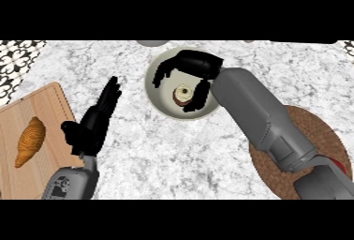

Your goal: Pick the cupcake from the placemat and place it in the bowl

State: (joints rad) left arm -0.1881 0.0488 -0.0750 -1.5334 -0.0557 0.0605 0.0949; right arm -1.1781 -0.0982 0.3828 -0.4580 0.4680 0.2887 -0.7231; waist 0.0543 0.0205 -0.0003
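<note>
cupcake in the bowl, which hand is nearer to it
Right. The right hand is over the bowl, its fingers around the cupcake. The left hand stands open beside the bowl, well apart.

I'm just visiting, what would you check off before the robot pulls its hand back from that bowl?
1. Cupcake inside the bowl: ok.
2. Right hand opened off the cupcake: not yet, fingers still around it.
3. Cupcake upright: ok, frosted top faces up between the fingers.
4. Bowl fully on the counter: ok.
5. Left hand resting open, out of the way: ok.
6. Croissant on its wooden board, undisturbed: ok.
</note>
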